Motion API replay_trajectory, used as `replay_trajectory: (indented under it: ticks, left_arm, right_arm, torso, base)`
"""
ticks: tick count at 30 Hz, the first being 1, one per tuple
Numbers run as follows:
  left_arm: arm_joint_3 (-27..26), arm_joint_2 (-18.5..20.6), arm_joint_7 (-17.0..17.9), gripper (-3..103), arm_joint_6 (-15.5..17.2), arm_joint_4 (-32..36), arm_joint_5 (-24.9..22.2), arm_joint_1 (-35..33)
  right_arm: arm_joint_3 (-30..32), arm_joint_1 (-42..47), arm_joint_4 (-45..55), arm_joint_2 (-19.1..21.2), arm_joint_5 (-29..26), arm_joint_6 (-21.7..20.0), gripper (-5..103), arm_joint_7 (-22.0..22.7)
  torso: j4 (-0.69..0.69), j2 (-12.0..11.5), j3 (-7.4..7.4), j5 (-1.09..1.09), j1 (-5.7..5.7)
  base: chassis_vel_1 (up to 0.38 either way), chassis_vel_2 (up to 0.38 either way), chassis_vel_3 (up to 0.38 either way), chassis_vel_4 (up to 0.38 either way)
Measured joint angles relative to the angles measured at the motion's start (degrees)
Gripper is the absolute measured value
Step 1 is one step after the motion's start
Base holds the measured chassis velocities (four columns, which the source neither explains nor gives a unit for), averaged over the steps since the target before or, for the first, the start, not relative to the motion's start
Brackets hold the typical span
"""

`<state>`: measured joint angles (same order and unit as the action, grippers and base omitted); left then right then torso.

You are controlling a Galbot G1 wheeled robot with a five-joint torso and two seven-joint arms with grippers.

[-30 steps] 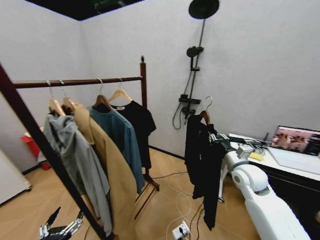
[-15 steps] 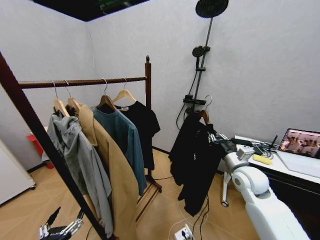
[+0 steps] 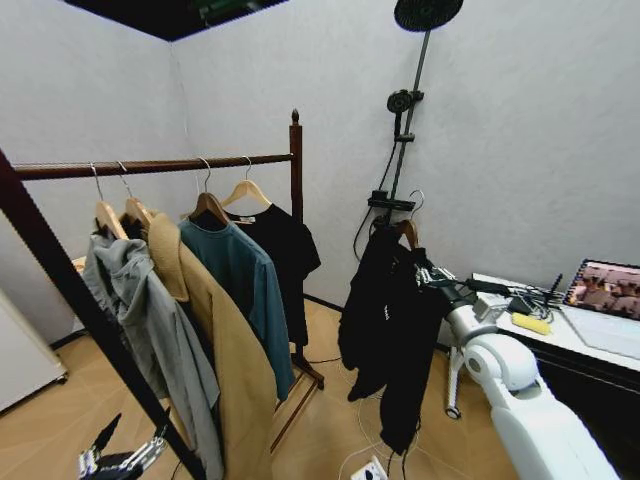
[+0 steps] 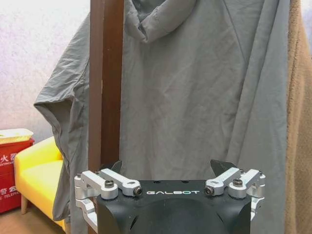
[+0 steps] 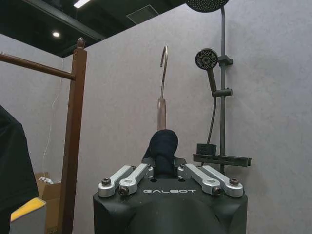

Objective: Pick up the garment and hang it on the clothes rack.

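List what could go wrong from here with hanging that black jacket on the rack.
1. The clothes rack bar already carries four hangers, so the hook could snag the shorter black top.
2. The garment, held by the right gripper, hangs near floor cables and might drag them.

Supervisor: Report right arm status.

Operator: I read the right arm extended forward from the shoulder, white links rising to a dark wrist. The right end effector (image 3: 432, 277) is at about mid-height, fingers closed on the shoulder of the garment (image 3: 392, 330), off to the side of its hanger hook.

Supervisor: Left arm?

Operator: I have the left end effector (image 3: 122, 458) held low beside the base, fingers spread apart, gripping nothing.
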<state>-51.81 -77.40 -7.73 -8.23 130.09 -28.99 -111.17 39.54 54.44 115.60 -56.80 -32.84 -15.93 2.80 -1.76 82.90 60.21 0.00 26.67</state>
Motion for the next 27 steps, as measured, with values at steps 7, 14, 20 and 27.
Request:
replay_trajectory:
  ticks: [7, 14, 20, 27]
  left_arm:
    - [0.00, 0.00, 0.00, 100, 0.00, 0.00, 0.00, 0.00]
    - [0.00, 0.00, 0.00, 100, 0.00, 0.00, 0.00, 0.00]
    - [0.00, 0.00, 0.00, 100, 0.00, 0.00, 0.00, 0.00]
    - [0.00, 0.00, 0.01, 100, 0.00, 0.00, 0.00, 0.00]
  right_arm:
    - [0.01, -0.26, -0.59, 0.32, -0.34, -0.23, 16, -0.34]
    - [-0.81, -2.56, -2.40, 1.61, -2.22, -0.91, 16, -0.70]
    - [-0.99, -6.37, -6.72, 3.71, -4.25, -0.32, 16, -6.05]
    - [0.39, -11.61, -11.89, 8.88, -8.70, 0.76, 16, -15.96]
  torso:
    - [0.01, 0.00, 0.00, 0.00, 0.00]
    - [0.00, 0.00, 0.00, 0.00, -0.01]
    - [0.01, 0.00, 0.00, 0.01, -0.01]
    - [0.06, 0.00, 0.00, -0.01, 0.00]
  base:
    - [0.000, 0.000, 0.000, 0.000]
    - [0.075, 0.052, 0.061, 0.066]
    - [0.102, 0.105, 0.091, 0.089]
    - [0.111, 0.105, 0.098, 0.108]
